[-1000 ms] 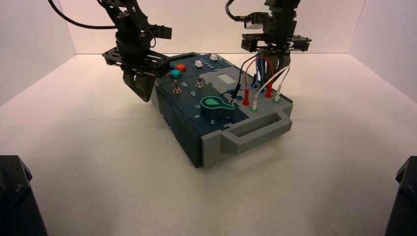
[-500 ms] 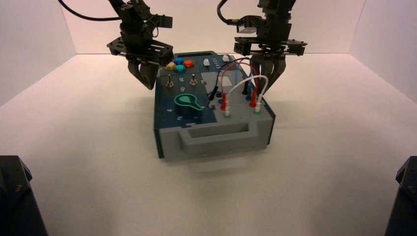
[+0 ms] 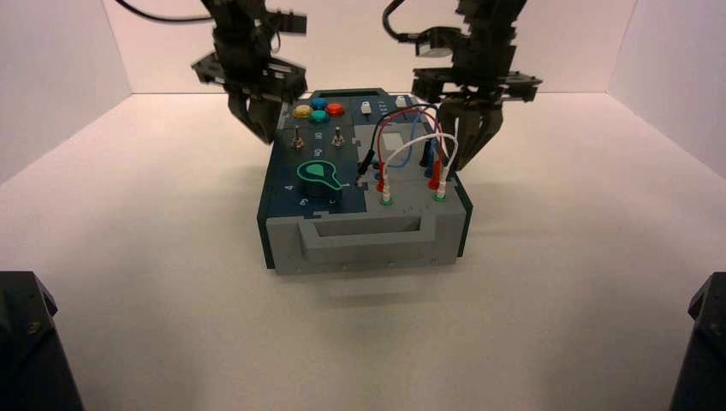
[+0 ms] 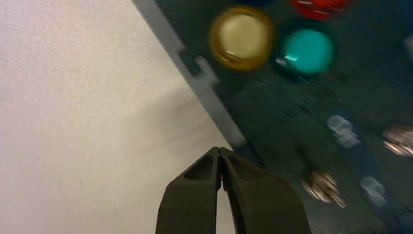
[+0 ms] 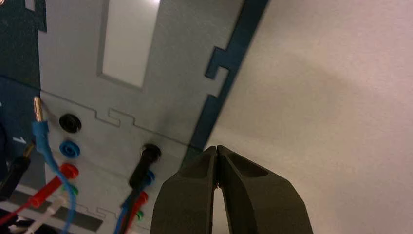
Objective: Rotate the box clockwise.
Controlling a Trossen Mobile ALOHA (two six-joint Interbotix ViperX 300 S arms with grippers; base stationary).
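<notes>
The box (image 3: 364, 231) is long, dark teal and grey, and stands mid-table with a grey end handle facing me. On top are yellow (image 3: 301, 111), teal and red round buttons, two toggle switches, a green dial (image 3: 318, 174) and red, white, blue and black wires. My left gripper (image 3: 259, 128) is shut and empty, beside the box's far left edge (image 4: 214, 97); its wrist view shows the yellow button (image 4: 240, 37) and teal button (image 4: 307, 50). My right gripper (image 3: 467, 154) is shut and empty, just off the box's right edge (image 5: 229, 73), next to the wire sockets (image 5: 69, 148).
White walls close the table at the back and both sides. Two dark parts of the robot's base (image 3: 30, 342) stand at the front corners. Bare white tabletop lies in front of the box and to either side.
The box has turned clockwise; its handle end swung from front right to face me squarely. Both grippers moved with it, the left towards the back, the right forward along the right edge.
</notes>
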